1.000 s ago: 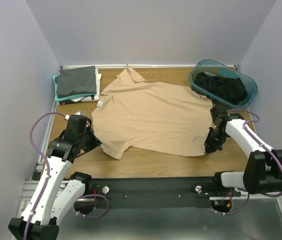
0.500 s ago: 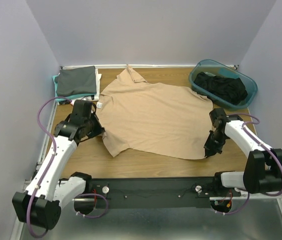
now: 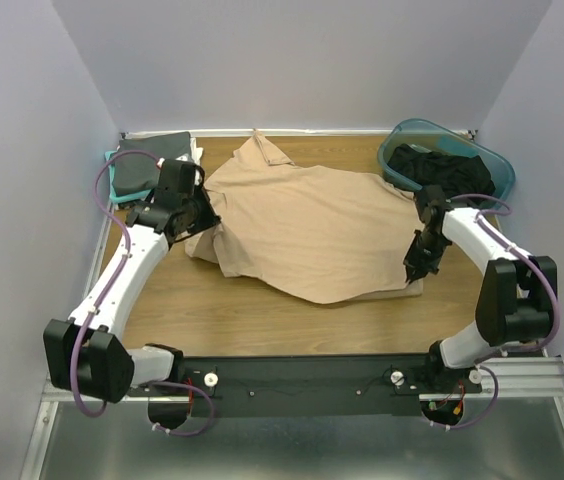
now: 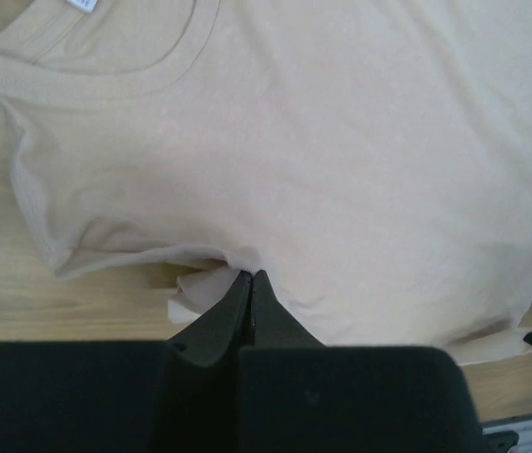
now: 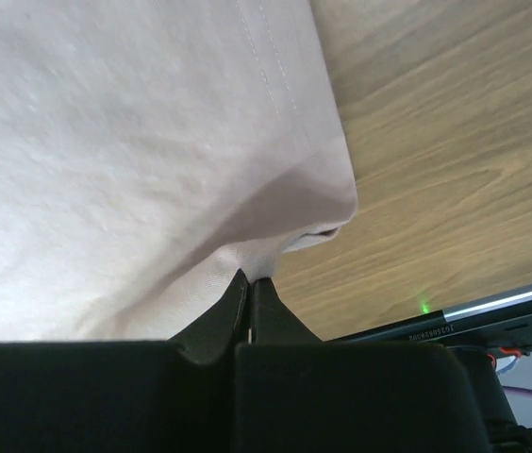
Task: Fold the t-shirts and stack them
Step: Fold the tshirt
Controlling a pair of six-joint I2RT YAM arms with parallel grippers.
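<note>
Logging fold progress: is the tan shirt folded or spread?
Spread: tan shirt lies mostly flat, near edge pinched by left gripper and right gripper.

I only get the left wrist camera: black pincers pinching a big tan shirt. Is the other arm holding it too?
Observer: Yes. The right gripper is shut on the tan short-sleeved cloth t-shirt at its near right hem corner.
Operator: Are there other shirts?
Observer: A folded pile with a dark grey shirt on top sits at the far left corner of the wooden table.
Operator: Anything else?
Observer: A teal plastic tub at the far right holds crumpled black cloth.
</note>
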